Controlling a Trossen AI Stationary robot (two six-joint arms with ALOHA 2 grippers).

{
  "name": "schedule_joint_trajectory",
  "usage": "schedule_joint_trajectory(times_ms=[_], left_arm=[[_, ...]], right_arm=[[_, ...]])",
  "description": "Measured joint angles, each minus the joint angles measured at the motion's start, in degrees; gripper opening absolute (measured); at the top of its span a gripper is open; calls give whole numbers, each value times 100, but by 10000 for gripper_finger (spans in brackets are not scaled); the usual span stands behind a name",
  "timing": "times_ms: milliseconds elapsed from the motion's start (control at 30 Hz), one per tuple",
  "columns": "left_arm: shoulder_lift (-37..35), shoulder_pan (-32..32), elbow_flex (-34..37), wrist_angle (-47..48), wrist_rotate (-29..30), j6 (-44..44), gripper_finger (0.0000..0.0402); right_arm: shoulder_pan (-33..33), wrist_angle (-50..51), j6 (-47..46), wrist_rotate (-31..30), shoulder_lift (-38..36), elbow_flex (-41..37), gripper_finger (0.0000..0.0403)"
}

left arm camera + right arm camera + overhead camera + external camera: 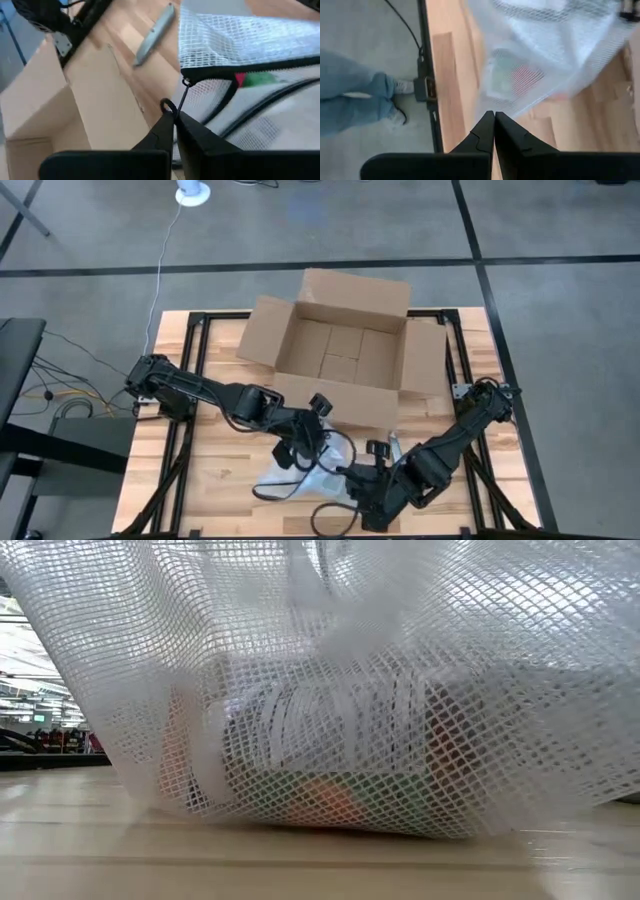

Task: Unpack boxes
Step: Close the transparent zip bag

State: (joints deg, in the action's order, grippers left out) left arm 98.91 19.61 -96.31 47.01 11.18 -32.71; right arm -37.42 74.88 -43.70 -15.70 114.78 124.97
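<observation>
Left pincer (303,442) pressed shut, dark tapered tips meeting on the small black cord pull (167,105) of a zipper, at the near middle of the desk (215,470). Just beyond those tips, a clear mesh-reinforced plastic bag (300,475), soft and crumpled, edged with a black zipper band, holding something printed in green, red and white. Right pincer (372,500) closed tip to tip and empty, low at the near edge, just right of the bag. Beside the bag, flat on the pale wood planks, a slim grey metal cutter (154,34). Farther back, centred on the desk's far half, the brown corrugated cardboard box (345,350), square, all four flaps folded out, empty inside. Past the desk's black frame, on the grey floor, a person's legs (355,97) in blue jeans.
</observation>
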Motion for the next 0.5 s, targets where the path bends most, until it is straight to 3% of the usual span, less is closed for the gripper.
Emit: schedule_joint_trajectory(times_ms=[267,500], left_arm=[[-7,-2,0,-333,-37,-46,0],[-62,20,1,-335,-50,-39,0]], right_arm=[[186,-79,-290,-8,0,0,0],[554,30,-1222,729,-39,2,28]])
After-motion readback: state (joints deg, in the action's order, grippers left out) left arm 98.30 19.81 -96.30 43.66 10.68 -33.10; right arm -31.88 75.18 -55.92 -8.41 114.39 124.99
